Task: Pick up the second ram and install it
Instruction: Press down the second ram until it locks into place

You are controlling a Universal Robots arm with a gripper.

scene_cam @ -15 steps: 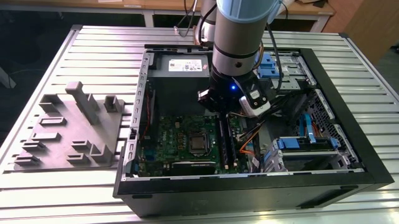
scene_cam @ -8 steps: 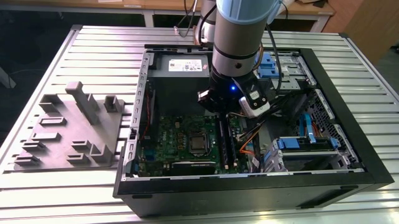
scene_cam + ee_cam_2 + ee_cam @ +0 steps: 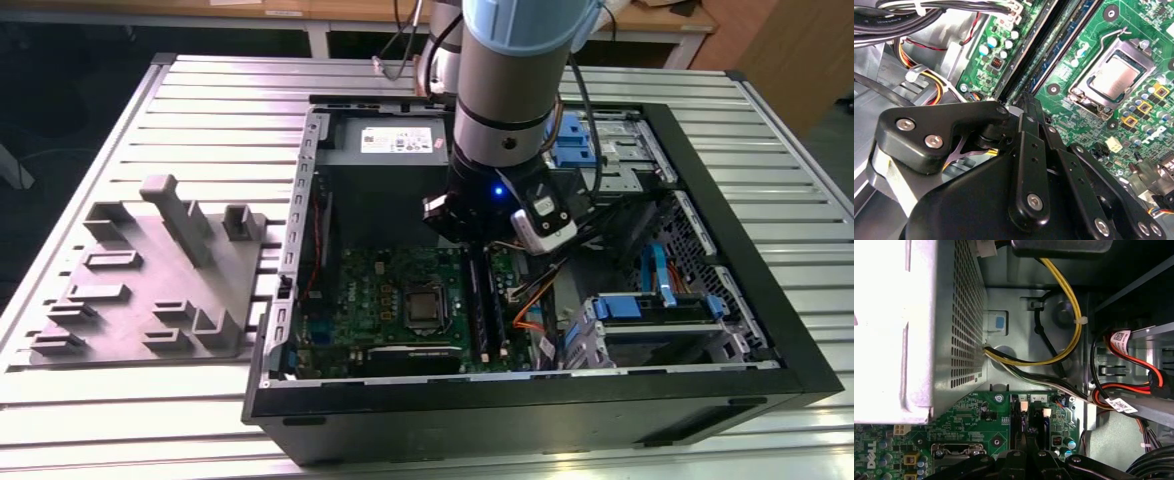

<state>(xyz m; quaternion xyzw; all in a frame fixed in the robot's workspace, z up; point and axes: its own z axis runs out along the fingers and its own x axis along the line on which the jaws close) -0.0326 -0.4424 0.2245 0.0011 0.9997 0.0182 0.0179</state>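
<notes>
Open computer case (image 3: pixel 787 330) lay on slatted table (image 3: pixel 200 90) | plastic tray (image 3: pixel 140 290) sat beside it at exterior view's left | motherboard (image 3: pixel 387 295) lay inside case | arm (image 3: pixel 514 90) reached down into case

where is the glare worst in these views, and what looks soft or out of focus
First wrist view: the perforated silver metal power supply box is blown out to white. Second wrist view: the black gripper up close looks soft, the green motherboard sharper. Exterior view: even light, dark inside the black computer case.

Arm (image 3: pixel 514 60) reached steeply down from the far side, wrist (image 3: pixel 497 195) near vertical with blue light lit, gripper (image 3: pixel 1026 107) pointed downward, black linkage fingers (image 3: pixel 1029 150) drawn close together, tips narrow
</notes>
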